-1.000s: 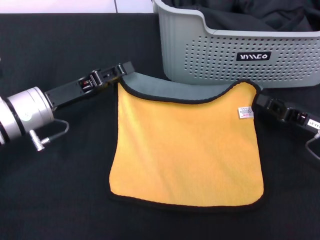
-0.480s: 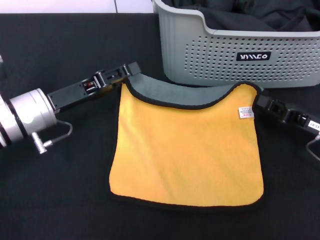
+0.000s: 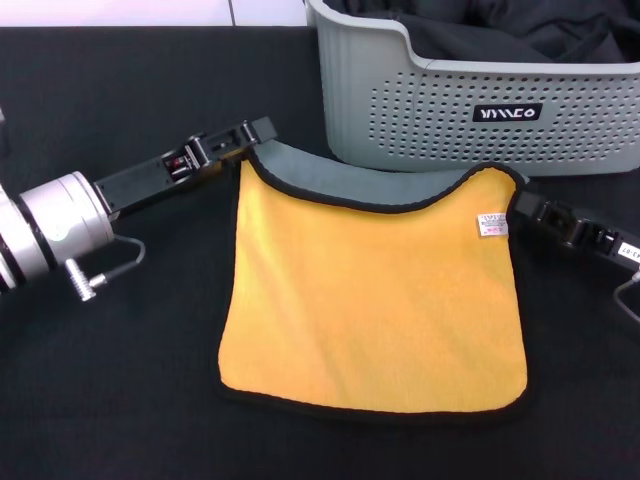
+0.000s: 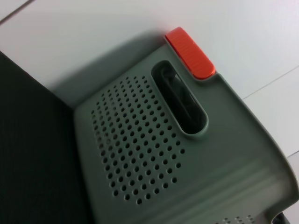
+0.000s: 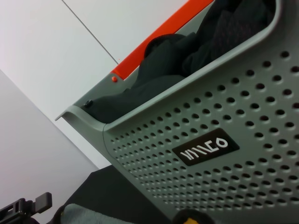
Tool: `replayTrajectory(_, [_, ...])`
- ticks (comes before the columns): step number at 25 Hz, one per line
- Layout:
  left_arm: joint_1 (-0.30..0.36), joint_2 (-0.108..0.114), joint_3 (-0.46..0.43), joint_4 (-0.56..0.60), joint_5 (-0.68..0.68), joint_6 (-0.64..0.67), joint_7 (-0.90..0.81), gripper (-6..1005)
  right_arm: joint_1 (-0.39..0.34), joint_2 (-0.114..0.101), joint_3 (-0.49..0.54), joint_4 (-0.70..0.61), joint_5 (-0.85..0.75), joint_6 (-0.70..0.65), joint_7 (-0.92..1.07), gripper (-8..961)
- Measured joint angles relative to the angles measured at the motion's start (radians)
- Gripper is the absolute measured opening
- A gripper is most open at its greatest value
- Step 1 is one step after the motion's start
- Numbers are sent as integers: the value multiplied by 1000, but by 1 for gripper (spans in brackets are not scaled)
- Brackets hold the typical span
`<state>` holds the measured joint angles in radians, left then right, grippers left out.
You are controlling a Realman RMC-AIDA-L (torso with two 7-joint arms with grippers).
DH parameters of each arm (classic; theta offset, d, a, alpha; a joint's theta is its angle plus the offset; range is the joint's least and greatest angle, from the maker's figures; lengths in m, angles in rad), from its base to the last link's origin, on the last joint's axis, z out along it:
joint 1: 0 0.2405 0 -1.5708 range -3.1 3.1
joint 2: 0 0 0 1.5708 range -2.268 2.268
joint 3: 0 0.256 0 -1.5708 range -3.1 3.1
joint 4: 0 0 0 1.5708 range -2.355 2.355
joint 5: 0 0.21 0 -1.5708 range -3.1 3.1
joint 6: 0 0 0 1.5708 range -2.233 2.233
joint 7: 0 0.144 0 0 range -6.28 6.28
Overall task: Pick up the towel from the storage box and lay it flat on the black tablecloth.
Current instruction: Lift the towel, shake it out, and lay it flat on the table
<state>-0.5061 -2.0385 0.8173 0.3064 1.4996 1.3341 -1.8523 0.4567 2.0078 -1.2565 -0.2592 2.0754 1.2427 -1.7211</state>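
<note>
The towel (image 3: 372, 290) lies yellow face up on the black tablecloth (image 3: 120, 400), just in front of the storage box (image 3: 440, 110), its far edge folded over so a band of grey shows between the two grippers. The left gripper (image 3: 262, 130) is held well above the table at the towel's far left corner, its tip touching the black edging there; whether its fingers clamp the cloth or have let go cannot be told from these views. The right gripper (image 3: 525, 208) lies at the far right corner, just beside the small white tag (image 3: 489, 226), and its fingers are closed on the cloth. Compared with half a second ago, the left gripper has shifted slightly away from the robot and toward the box, and the grey fold near it looks a little wider; the right gripper has barely changed place. The near edge of the towel has stayed put. Inside the box, dark fabric (image 5: 187, 56) is heaped against the wall, and an orange-red clip (image 4: 190, 52) sits on the rim above the handle slot.
</note>
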Motion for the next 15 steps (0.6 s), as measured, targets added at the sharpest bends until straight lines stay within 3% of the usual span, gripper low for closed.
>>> replayTrajectory(15, [3, 0, 5, 0, 12, 3, 49, 543, 0, -5, 7, -4, 2, 57, 0, 83])
